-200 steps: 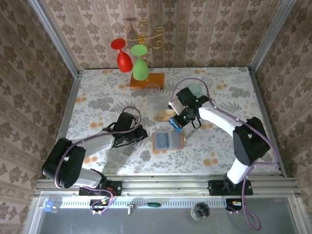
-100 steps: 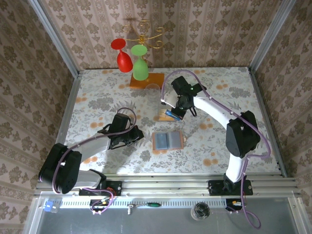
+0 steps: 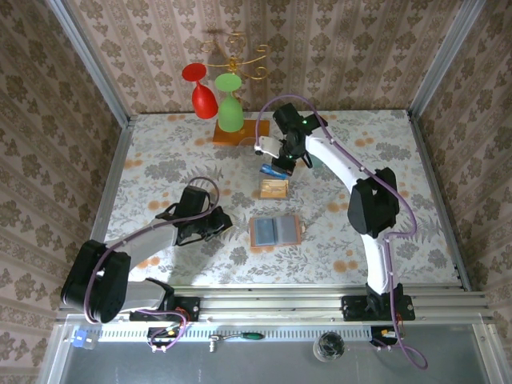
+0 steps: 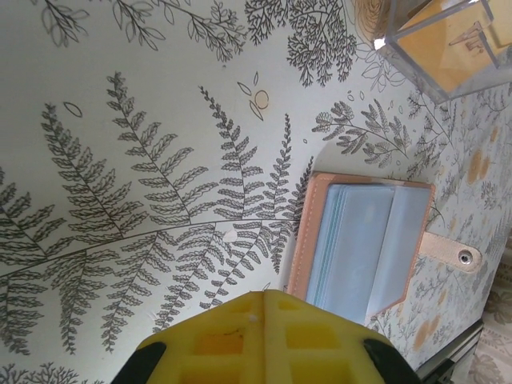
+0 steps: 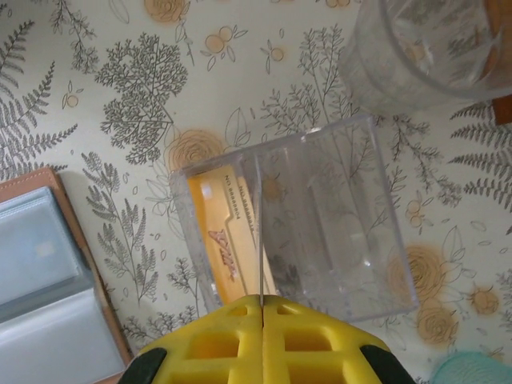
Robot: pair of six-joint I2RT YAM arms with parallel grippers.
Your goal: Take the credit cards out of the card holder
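the right jaws have carried a blue card (image 3: 273, 170) over the clear box (image 3: 284, 190).

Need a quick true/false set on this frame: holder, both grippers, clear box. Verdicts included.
1. The card holder lies open on the table. True.
2. The left gripper is gripping the card holder. False: it is shut on nothing, beside the holder.
3. The right gripper is shut on a blue card. True.
4. The clear box has nothing in it. False: a tan-orange card lies in one of its compartments.
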